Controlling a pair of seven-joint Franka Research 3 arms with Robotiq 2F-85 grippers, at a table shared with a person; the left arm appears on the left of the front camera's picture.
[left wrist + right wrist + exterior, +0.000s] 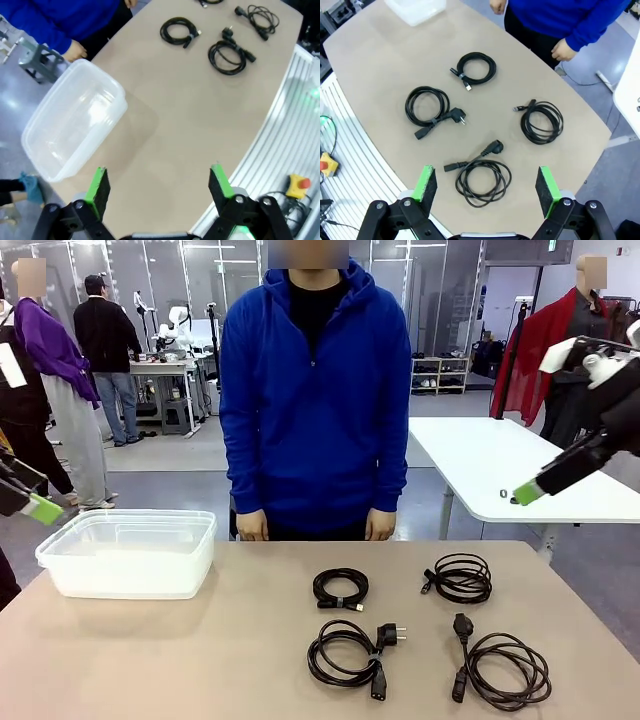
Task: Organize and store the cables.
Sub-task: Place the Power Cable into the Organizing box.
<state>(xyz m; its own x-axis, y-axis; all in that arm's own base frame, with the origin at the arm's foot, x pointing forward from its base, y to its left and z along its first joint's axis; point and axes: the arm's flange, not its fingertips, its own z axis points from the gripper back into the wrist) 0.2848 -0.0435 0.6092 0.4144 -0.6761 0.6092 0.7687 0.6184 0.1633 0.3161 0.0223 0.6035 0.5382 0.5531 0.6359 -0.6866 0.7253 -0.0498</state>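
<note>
Hovering high at table's sides, both grippers spread wide, nothing held. Four cables (340,603) coiled on robot's-right half of table (250,640); clear bin (130,578) far left. Right gripper (485,172) nearer: near-right power cord (460,182) straight below jaws, plugs trailing toward table middle. Left gripper (158,172) beside bin, cables well apart. Likely right arm's pick.

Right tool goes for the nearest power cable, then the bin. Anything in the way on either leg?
Nothing stands between the open right tool and the near-right cable below it. Toward the clear bin, the other power cable lies flat roughly on the straight line; a lifted carry should clear it.
</note>
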